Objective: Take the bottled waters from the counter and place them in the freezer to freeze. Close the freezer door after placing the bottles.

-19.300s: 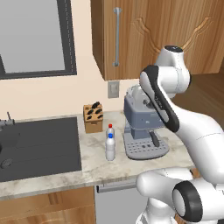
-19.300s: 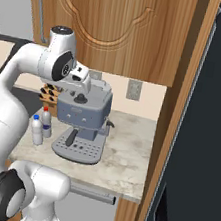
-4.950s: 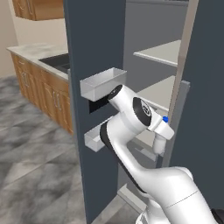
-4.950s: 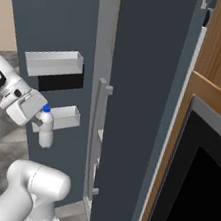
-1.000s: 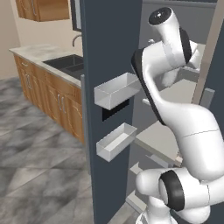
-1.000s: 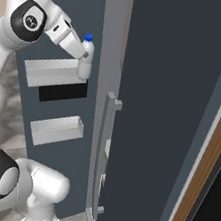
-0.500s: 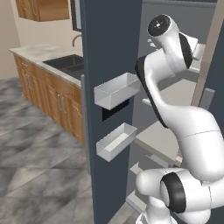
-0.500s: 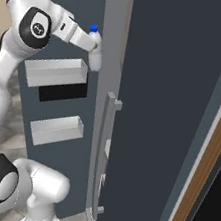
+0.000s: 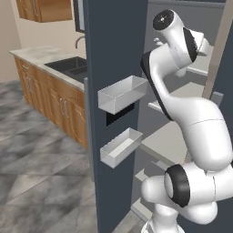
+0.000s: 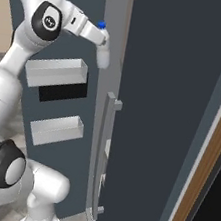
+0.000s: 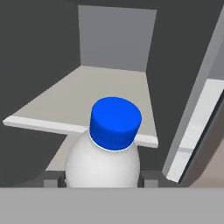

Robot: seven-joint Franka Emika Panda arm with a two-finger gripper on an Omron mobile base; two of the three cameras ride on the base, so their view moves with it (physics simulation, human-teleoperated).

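My gripper is shut on a white water bottle with a blue cap, held high at the mouth of the dark grey freezer. Through the hand view the bottle sits between my fingertips, and a pale grey shelf lies just ahead and slightly below it. The freezer door stands wide open, its inner side carrying two clear bins. The beige counter with its dark sink lies far off to the left.
The lower door bin juts out beside my arm. A second dark door with a long grey handle stays shut on the right of the opening. Brown cabinets stand under the counter, and grey floor spreads to the left.
My arm has swung the bottle away from the door bins and further into the freezer opening, towards the shelf. The grip stays the same.
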